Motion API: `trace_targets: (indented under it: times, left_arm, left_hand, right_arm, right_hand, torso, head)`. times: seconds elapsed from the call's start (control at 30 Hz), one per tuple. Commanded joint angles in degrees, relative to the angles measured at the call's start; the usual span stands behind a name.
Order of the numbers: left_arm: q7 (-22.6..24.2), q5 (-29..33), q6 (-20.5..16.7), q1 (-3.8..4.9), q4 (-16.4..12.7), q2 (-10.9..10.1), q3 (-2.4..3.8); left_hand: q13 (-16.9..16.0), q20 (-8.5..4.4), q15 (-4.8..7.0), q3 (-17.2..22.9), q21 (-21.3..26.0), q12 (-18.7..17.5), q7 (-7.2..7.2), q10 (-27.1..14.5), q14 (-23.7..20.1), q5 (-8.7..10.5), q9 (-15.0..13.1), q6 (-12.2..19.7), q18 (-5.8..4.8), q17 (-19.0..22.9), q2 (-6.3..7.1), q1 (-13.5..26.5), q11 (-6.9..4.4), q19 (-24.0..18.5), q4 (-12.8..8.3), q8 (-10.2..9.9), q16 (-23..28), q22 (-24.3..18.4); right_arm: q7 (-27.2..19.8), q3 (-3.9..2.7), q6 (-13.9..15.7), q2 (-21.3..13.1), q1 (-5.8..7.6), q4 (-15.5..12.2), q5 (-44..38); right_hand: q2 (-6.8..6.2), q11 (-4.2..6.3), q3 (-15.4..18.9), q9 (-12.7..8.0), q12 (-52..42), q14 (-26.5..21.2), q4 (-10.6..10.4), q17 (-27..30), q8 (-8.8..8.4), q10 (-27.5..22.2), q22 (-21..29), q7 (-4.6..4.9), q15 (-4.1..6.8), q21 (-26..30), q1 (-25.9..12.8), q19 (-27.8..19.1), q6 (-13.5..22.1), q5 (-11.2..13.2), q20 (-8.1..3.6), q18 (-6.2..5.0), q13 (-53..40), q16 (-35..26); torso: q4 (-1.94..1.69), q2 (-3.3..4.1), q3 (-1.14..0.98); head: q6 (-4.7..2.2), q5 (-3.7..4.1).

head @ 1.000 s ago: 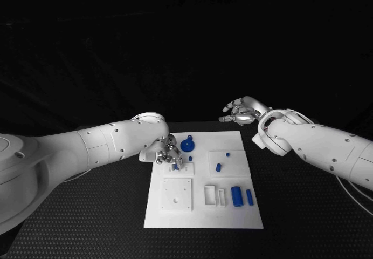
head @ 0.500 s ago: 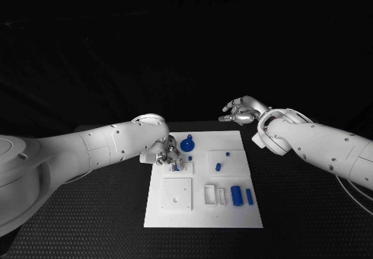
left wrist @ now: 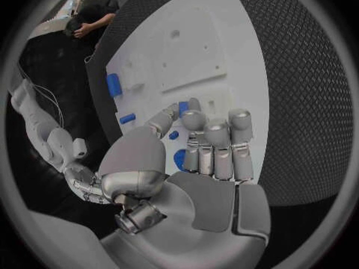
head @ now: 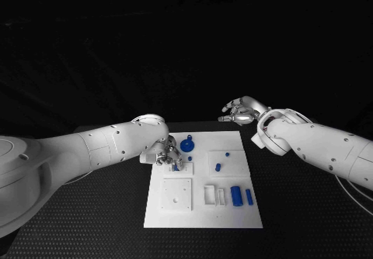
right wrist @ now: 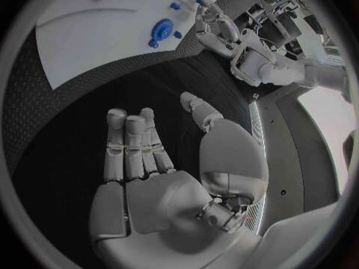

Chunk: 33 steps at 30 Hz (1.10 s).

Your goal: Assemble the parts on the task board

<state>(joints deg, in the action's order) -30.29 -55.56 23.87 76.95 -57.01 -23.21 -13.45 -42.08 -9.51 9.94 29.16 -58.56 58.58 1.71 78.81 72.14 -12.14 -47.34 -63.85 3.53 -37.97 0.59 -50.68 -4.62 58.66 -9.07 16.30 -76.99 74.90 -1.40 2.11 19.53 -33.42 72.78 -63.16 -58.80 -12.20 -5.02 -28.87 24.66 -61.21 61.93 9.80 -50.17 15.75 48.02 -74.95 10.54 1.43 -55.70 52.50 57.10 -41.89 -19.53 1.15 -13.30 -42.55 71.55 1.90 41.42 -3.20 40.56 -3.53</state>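
White task board [head: 204,216] flat on black counter [head: 93,221]. Left hand [head: 166,154] low over board's far left corner, fingers [left wrist: 217,137] close together, tips at a small blue part [left wrist: 183,108]; whether pinched, cannot tell. Round blue knob [head: 187,145] just beyond those fingers, small blue peg [head: 218,167] off to the side, two blue cylinders [head: 237,196] well nearer. Right hand [head: 242,112] raised past board's far edge, fingers loosely apart, holding nothing.

One task board [head: 198,213]; two hands, left [head: 165,153] and right [head: 239,111]; at least six blue parts [head: 236,196].
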Motion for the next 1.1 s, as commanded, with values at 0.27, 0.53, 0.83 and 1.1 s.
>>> trace_targets:
  times: [0.27,0.53,0.83,1.1]
  left_arm:
    - [-0.1,-0.2,-1.6,-0.75,0.5,0.7,-0.09]
    - [-0.3,-0.2,-1.7,-0.77,0.7,0.8,-0.1]
    - [-0.1,-0.5,-3.0,-0.77,0.3,0.7,-0.12]
    - [0.0,-0.8,-3.7,-0.94,-1.2,-0.1,-0.12]
  left_hand:
    - [-0.1,-5.23,0.8,5.5,-0.1,0.3,-0.23,-0.1,-0.3,-0.13,-0.1,0.3,-0.08,0.0,-3.64,-2.9,-0.36,-0.4,-5.3,0.2,-0.3,0.9]
    - [-0.1,-5.25,0.82,5.5,-0.1,0.3,-0.24,-0.1,-0.3,-0.1,-0.2,0.3,-0.06,0.0,-3.6,-2.8,-0.36,-0.4,-5.2,0.2,-0.3,0.9]
    - [-0.1,-5.28,0.84,5.6,-0.1,0.3,-0.24,-0.1,-0.3,-0.11,-0.2,0.3,-0.03,0.0,-3.63,-2.8,-0.37,-0.3,-5.2,0.1,-0.3,0.9]
    - [-0.1,-5.34,0.88,5.7,-0.1,0.3,-0.27,-0.1,-0.3,-0.14,-0.3,0.3,0.02,0.0,-3.65,-2.9,-0.4,-0.3,-5.2,0.1,-0.3,0.9]
  right_arm:
    - [-0.3,-0.03,-0.6,0.0,-0.01,-0.2,0.0]
    - [-0.3,-0.03,-0.6,0.0,-0.01,-0.3,0.0]
    - [-0.3,-0.03,-0.8,0.0,-0.01,-0.3,0.0]
    - [-0.2,-0.03,-0.9,0.0,-0.01,-0.2,0.0]
  right_hand:
    - [0.78,0.08,0.0,-0.1,-0.4,-0.5,0.2,0.1,0.12,-0.4,-1.0,0.85,-0.08,0.4,0.0,-0.3,0.0,-0.4,0.15,-1.7,0.1,0.4]
    - [0.79,0.08,0.0,-0.1,-0.4,-0.5,0.2,0.1,0.12,-0.4,-1.0,0.85,-0.08,0.4,0.0,-0.3,0.0,-0.4,0.16,-1.7,0.2,0.4]
    - [0.79,0.08,0.0,-0.1,-0.5,-0.5,0.2,0.1,0.12,-0.4,-1.0,0.85,-0.08,0.4,0.0,-0.3,0.0,-0.4,0.16,-1.7,0.2,0.4]
    - [0.79,0.08,0.1,-0.1,-0.5,-0.5,0.2,0.1,0.12,-0.4,-1.0,0.86,-0.09,0.4,0.0,-0.3,0.0,-0.4,0.17,-1.7,0.3,0.4]
  torso:
    - [0.06,-0.04,-0.12]
    - [-0.01,-0.02,-0.03]
    - [0.02,0.01,0.01]
    - [0.0,0.02,0.06]
  head:
    - [-0.13,-0.1]
    - [-0.21,-0.05]
    - [-0.19,-0.08]
    - [-0.16,0.0]
